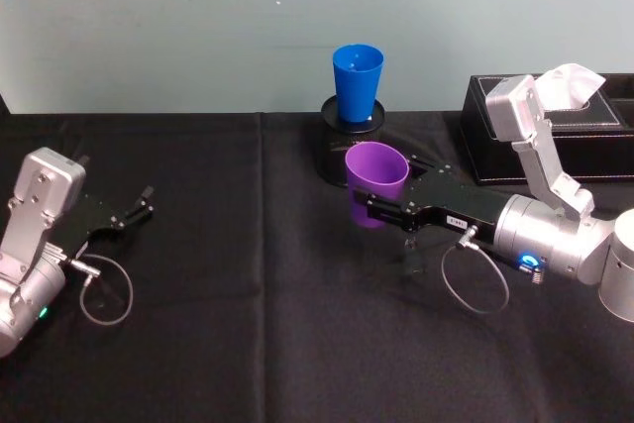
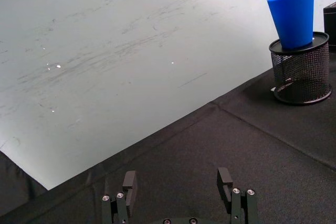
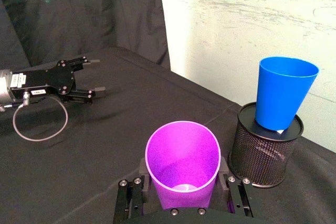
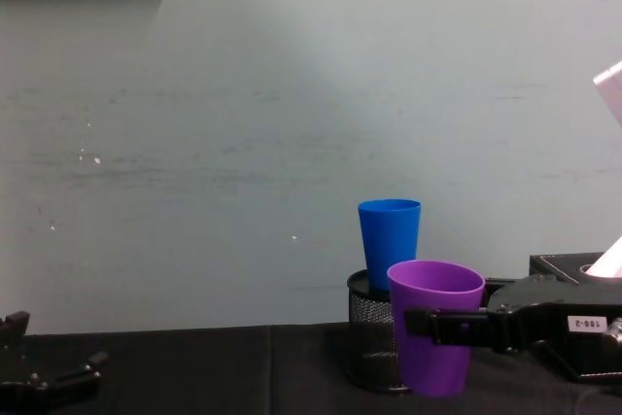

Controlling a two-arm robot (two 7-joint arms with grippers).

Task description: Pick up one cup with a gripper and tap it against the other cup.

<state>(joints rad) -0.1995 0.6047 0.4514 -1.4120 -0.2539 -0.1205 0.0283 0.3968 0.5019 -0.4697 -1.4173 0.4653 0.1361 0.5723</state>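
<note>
My right gripper (image 1: 371,207) is shut on the purple cup (image 1: 376,175), its black fingers clamped on the cup's sides just in front of the mesh holder. The cup (image 3: 182,163) is upright with its mouth open; in the chest view it (image 4: 434,323) is a little lower than and to the right of the blue cup (image 4: 389,240). The blue cup (image 1: 357,81) sits on top of a black mesh pen holder (image 1: 342,151), and the two cups are apart. My left gripper (image 1: 139,207) rests open at the table's left, fingers (image 2: 129,182) spread over bare cloth.
A black tissue box (image 1: 594,146) stands at the back right, behind my right arm. The table wears a black cloth (image 1: 258,324), with a pale wall close behind the pen holder (image 3: 265,153). Cable loops hang from both wrists.
</note>
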